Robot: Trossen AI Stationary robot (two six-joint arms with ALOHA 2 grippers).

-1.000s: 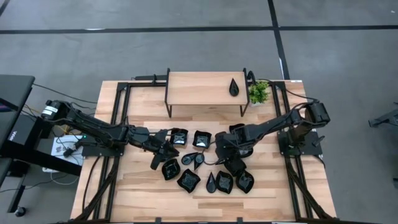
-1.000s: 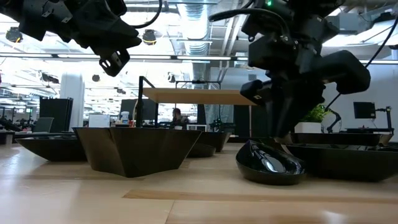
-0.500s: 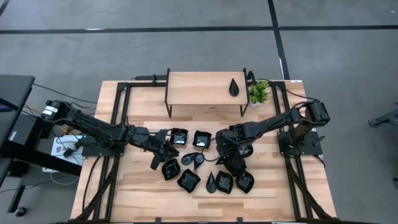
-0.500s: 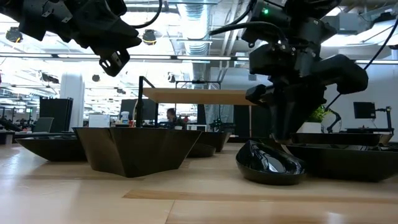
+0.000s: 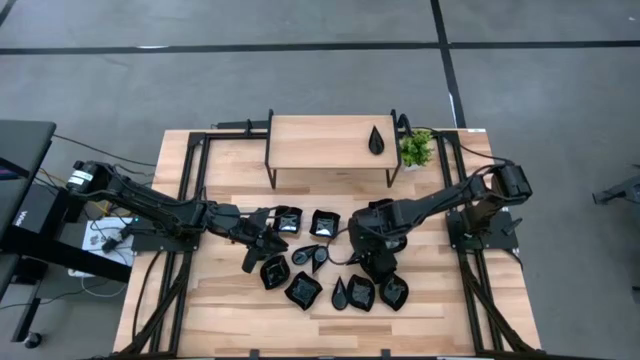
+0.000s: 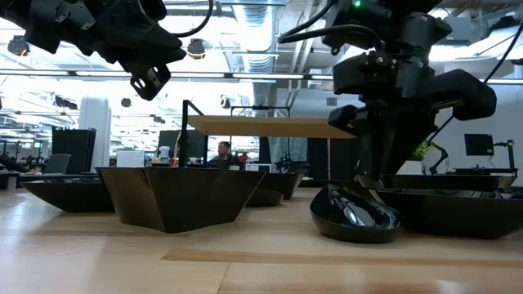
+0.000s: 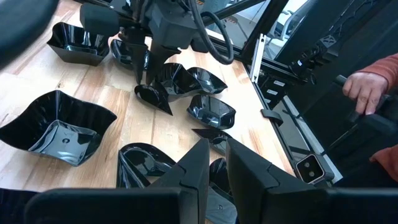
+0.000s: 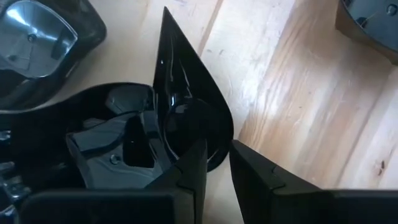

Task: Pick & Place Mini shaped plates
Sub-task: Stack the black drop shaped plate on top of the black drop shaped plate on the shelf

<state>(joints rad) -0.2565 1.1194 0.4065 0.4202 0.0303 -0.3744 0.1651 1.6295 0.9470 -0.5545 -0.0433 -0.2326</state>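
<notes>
Two pincers over counter [image 5: 230,300]: right pincer [image 8: 214,163] part open just over teardrop plate's [image 8: 186,118] rim beside plate cluster; left pincer [image 7: 214,168] nearly closed, empty, hovering near square plate [image 7: 53,127].

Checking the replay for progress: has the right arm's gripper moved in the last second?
Yes. The right gripper has drifted slightly toward the wooden shelf, holding nothing.

Light: I see even overhead light, soft shadows on the table [image 5: 230,300]
Glare: bright glints on glossy plates [image 7: 56,127]
Low view: backlit, arms silhouetted
Blur: my near fingers soft
</notes>
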